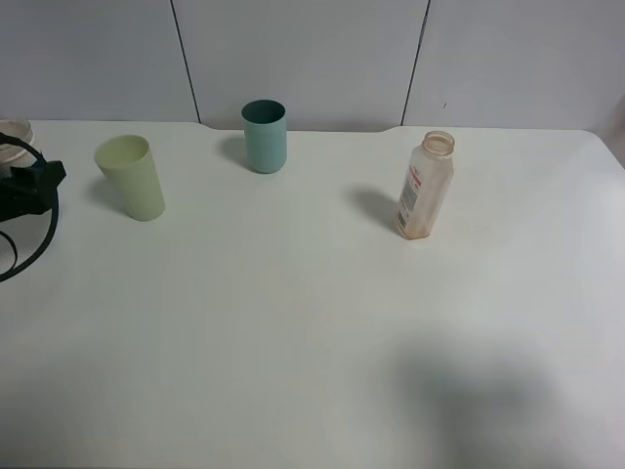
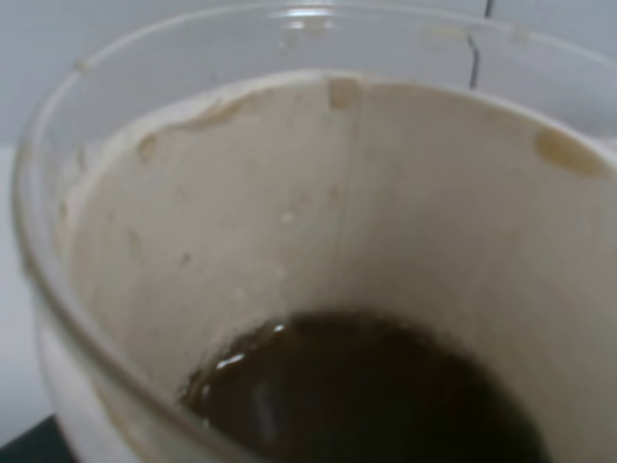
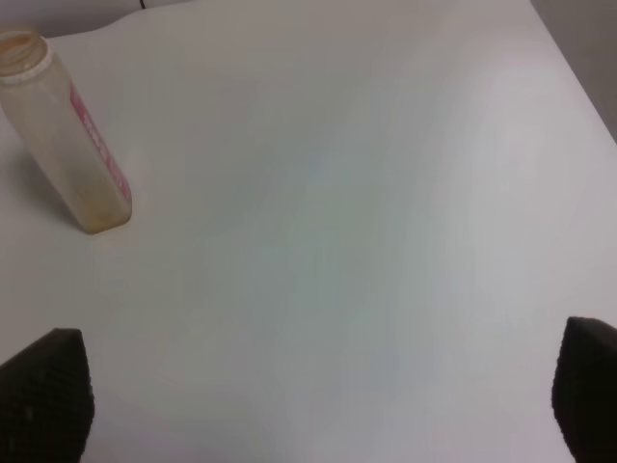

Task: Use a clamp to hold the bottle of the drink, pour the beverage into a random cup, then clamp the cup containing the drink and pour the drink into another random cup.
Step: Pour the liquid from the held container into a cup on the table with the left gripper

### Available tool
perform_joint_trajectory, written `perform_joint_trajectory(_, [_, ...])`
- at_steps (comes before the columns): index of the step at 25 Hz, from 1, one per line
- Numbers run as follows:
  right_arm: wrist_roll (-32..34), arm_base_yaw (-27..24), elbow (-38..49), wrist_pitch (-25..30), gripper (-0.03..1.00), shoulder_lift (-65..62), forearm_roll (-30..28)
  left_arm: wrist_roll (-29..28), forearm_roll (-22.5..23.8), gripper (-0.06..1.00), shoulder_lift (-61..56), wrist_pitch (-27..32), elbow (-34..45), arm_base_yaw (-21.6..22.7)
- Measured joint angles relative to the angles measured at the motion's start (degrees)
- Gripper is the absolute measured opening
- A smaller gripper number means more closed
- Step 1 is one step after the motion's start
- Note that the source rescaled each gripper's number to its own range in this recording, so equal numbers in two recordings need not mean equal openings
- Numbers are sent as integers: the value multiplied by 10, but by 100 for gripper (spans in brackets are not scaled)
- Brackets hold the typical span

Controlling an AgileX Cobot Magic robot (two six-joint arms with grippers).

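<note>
Exterior high: bottle, pink-edged label unreadable

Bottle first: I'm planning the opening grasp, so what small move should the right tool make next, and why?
Probably ease the right tool left and forward toward the bottle. Its fingers are spread wide with nothing between them, and the bottle stands upright, uncapped, untouched and some way ahead in the right wrist view.

The left gripper is cut by the exterior view's edge, its grip unreadable. Its wrist view shows only a blurred, cropped cup (dark liquid inside). The label on the bottle is illegible.
</note>
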Motion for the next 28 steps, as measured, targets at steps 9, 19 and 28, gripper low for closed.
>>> perform_joint_trajectory(9, [0, 0, 0, 0, 100, 0, 0, 0, 38, 0, -1, 9, -90, 0])
perform_joint_trajectory(19, [0, 0, 0, 0, 100, 0, 0, 16, 72, 0, -1, 67, -135, 0])
perform_joint_trajectory(28, [0, 0, 0, 0, 100, 0, 0, 29, 89, 0, -1, 91, -136, 0])
